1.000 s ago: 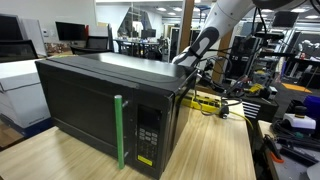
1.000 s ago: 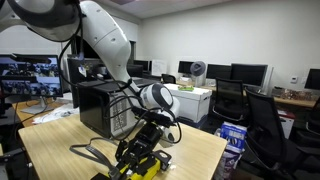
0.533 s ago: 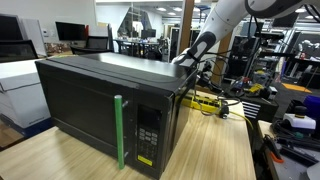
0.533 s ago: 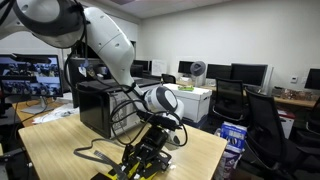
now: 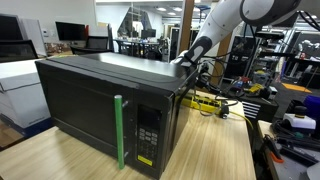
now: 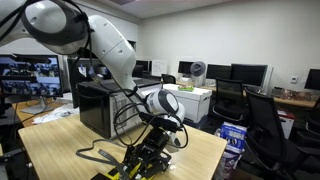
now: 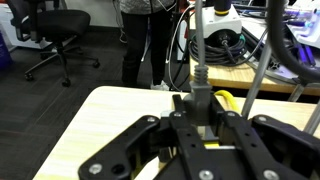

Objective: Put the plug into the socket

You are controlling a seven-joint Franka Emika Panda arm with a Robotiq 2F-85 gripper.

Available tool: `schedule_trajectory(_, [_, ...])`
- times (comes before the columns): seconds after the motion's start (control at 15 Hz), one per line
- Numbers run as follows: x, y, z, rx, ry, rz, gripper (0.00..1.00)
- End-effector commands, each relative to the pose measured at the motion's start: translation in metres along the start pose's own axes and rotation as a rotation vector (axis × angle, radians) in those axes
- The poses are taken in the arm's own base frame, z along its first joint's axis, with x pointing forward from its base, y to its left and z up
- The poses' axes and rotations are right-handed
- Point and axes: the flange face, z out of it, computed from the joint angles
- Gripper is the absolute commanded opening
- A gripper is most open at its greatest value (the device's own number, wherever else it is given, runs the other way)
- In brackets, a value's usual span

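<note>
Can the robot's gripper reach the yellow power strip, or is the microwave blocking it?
Probably yes. The gripper, holding the plug, hangs right over the yellow power strip; the microwave stands off to the side, not between them.

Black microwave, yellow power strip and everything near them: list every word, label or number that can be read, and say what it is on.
No text can be read in any view.
Black microwave's keypad: pale markings, too small to read.
Yellow power strip: no legible label.
Blue box: print blurred.
Dark plug in the gripper: no marking visible.
</note>
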Motion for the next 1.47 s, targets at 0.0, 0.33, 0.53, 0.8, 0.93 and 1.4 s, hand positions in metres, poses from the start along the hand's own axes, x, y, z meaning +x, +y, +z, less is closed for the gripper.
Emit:
schedule_trajectory(0.0, [0.001,-0.005,-0.007,0.029,-0.038,0.019,0.08])
schedule_trajectory(0.33, [0.007,-0.004,-0.009,0.036,-0.064,0.031,0.08])
schedule_trajectory(0.53, [0.009,-0.008,-0.004,0.071,-0.124,0.005,0.08])
schedule_trajectory(0.8, [0.016,-0.010,-0.003,0.082,-0.154,0.004,0.08])
schedule_trajectory(0.93, [0.019,-0.005,-0.005,0.068,-0.140,0.023,0.08])
schedule_trajectory(1.4, [0.026,0.004,-0.007,0.082,-0.144,0.036,0.08])
